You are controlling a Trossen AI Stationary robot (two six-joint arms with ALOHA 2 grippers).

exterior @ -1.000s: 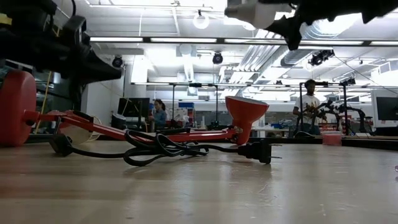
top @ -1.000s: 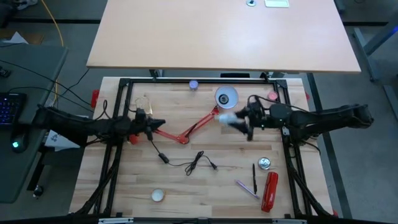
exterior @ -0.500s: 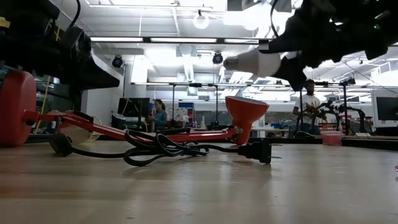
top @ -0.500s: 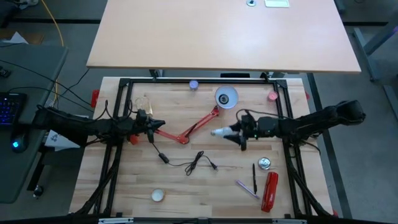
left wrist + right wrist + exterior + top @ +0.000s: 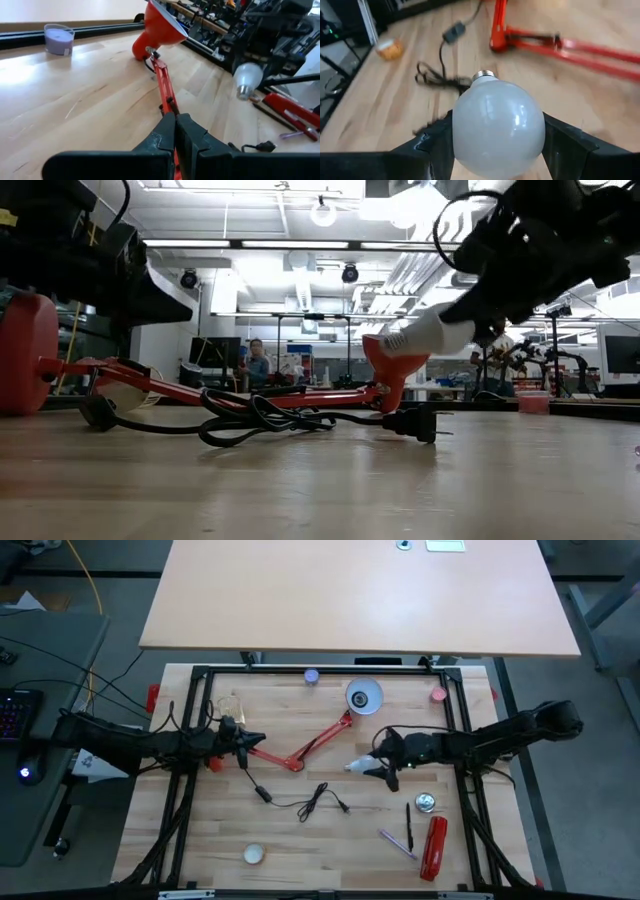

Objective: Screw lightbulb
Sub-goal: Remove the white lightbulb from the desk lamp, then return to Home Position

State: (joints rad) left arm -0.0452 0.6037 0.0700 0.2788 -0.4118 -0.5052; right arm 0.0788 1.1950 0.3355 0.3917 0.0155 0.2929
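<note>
The red desk lamp point(image 5: 318, 740) lies on the table, its white-lined shade point(image 5: 362, 697) at the far side; it also shows in the low view point(image 5: 395, 365). My left gripper point(image 5: 250, 743) is shut on nothing, in the air above the lamp's arm. My right gripper point(image 5: 370, 766) holds the white lightbulb point(image 5: 355, 765), which is in the air a little to the near side of the shade. In the low view the lightbulb point(image 5: 425, 338) slants, with its grey screw base point(image 5: 392, 343) lower and close to the shade. My left gripper has nothing between its two fingers, above the segment away from the shade. The fingers come level from the table's left and hover above the arm. The lamp rests on the table. My right gripper pinches the bulb's round glass part point(image 5: 497, 125) between its two fingers point(image 5: 437, 140), at its widest. The fingers come from the table's right, slanting down. The bulb is lifted clear, and its screw base point(image 5: 485, 76) points away from the gripper, toward the left and down.
The lamp's black cord and plug point(image 5: 305, 802) lie toward the near side. A purple cup point(image 5: 311, 677) stands at the far edge. Pens point(image 5: 405, 828), a round metal piece point(image 5: 425, 802) and a red tool point(image 5: 435, 845) lie at the near right, and a cream round object point(image 5: 254, 854) at the near left.
My right gripper has come down and toward the table's near edge with the lightbulb, from high beside the shade to a lower spot. The bulb has tipped, so its screw base now slants downward. My left gripper has stayed shut and empty above the lamp's arm.
</note>
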